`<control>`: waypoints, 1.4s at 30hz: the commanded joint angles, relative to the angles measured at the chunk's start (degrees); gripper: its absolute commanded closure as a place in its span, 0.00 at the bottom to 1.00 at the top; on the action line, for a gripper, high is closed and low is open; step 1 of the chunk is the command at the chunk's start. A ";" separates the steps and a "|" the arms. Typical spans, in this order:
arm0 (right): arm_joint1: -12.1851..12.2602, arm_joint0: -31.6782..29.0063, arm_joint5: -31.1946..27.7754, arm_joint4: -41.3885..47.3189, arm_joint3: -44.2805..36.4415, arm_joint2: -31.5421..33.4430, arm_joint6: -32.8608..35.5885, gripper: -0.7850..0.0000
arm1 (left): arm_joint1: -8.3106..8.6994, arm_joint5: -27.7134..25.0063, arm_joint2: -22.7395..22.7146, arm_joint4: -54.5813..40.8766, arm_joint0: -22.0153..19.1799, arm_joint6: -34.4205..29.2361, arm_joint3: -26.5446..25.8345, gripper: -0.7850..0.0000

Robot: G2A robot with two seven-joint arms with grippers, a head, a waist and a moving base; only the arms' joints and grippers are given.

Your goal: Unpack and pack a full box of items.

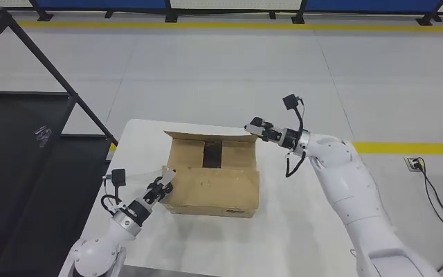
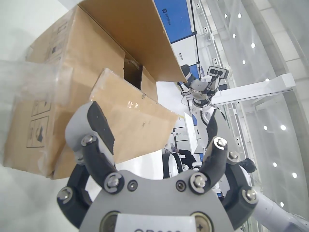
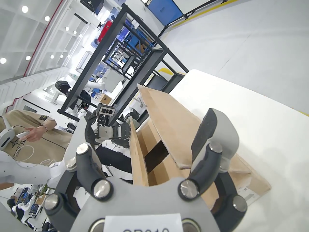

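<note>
The box [image 1: 214, 187] stands mid-frame on the table [image 1: 297, 228]; the left jaws are open at its lower-left flap [image 2: 135, 121], the right jaws open at its upper-right flap [image 3: 169, 121]. Probably this is to fold the flaps shut.

Your top view looks steeply down on the table [image 1: 291, 235] from above. Your two wrist views sit close, facing the cardboard box [image 1: 214, 188] from opposite sides; all three share it.

— What colour is the box [image 1: 214, 188]?
— Plain brown cardboard, with small black printed marks on one side.
— And the table [image 1: 297, 228]?
— White. The floor [image 1: 221, 76] is pale grey, with a yellow line [image 1: 208, 25].
</note>
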 commanded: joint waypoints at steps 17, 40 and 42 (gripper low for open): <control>1.94 -6.88 13.10 5.60 -11.46 -2.54 13.47 0.00 | -0.66 1.56 4.24 1.83 -4.04 3.91 3.70 0.00; 0.74 -4.98 14.80 13.28 -3.95 -8.34 14.48 0.00 | -1.41 3.23 5.51 2.57 -5.53 9.18 3.91 0.00; 0.91 -5.42 15.09 13.04 -4.30 -8.15 13.57 0.00 | -1.38 3.02 4.88 3.08 -5.36 9.95 3.61 0.00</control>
